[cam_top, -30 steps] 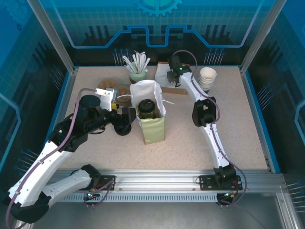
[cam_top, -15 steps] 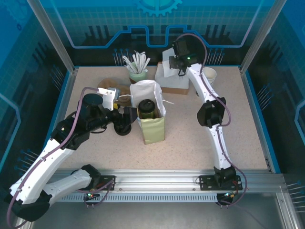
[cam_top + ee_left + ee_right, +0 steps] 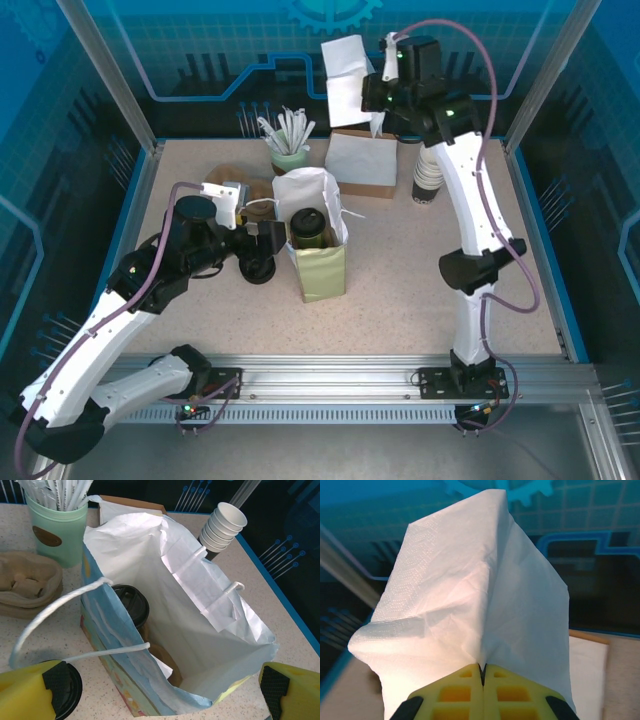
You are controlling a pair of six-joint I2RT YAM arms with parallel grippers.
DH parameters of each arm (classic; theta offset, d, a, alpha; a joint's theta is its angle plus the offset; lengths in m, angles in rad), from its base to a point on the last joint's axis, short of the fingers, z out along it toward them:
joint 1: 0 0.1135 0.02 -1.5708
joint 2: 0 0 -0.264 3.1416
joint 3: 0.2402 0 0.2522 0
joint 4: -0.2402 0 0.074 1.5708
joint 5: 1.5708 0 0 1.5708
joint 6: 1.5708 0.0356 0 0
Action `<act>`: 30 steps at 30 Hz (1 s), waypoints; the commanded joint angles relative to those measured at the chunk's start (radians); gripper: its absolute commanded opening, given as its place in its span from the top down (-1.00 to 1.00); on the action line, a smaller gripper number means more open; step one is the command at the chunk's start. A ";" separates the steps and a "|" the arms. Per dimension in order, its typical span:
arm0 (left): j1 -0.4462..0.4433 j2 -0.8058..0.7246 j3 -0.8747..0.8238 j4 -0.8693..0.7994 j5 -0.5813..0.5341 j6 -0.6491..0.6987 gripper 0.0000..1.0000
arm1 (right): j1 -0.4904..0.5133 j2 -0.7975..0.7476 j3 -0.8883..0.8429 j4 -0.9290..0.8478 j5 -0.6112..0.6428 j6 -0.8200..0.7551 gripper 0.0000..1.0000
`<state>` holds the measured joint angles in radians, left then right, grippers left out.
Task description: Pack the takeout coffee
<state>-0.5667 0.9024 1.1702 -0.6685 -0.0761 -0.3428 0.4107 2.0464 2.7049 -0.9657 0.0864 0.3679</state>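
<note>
Desk: Entry one, hazards?

Operator: I list two. First, the napkin [image 3: 470,595] is pinched at one fold only by the right gripper [image 3: 481,680]; carried across, it could flutter, slip free, or drape over the rim of the white paper bag [image 3: 200,630] instead of dropping in. Second, the bag looks light; a nudge from the left gripper [image 3: 266,237] could tip it.

Desk: Entry two, arm poses?

Operator: Right arm stretched tall over the napkin box [image 3: 362,165], wrist high above the table, pincer pressed tight on the napkin. Left arm raised, reaching toward the bag's left side; pincer spread wide, holding nothing, the bag just ahead of it.

Desk: Entry three, the takeout coffee [image 3: 131,605]?

Operator: Upright inside the bag, near the wall facing my left gripper; black lid on.
</note>
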 commanded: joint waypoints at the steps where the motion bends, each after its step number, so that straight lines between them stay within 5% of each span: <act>1: 0.002 -0.014 0.000 0.006 -0.044 -0.021 -0.98 | 0.009 -0.094 -0.042 -0.052 -0.165 0.115 1.00; 6: 0.002 -0.028 -0.015 0.006 -0.053 -0.027 -0.98 | 0.020 -0.230 -0.189 0.020 -0.364 0.280 0.87; 13: 0.003 -0.036 0.002 -0.003 -0.057 -0.022 -0.98 | 0.065 -0.309 -0.252 0.085 -0.551 0.410 0.99; 30: 0.002 -0.090 -0.027 -0.005 -0.061 -0.033 -0.98 | 0.215 -0.594 -0.869 0.362 -0.394 0.507 1.00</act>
<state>-0.5667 0.8223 1.1603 -0.6685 -0.1173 -0.3679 0.6022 1.4883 1.8854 -0.6788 -0.3603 0.8539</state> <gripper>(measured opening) 0.989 0.038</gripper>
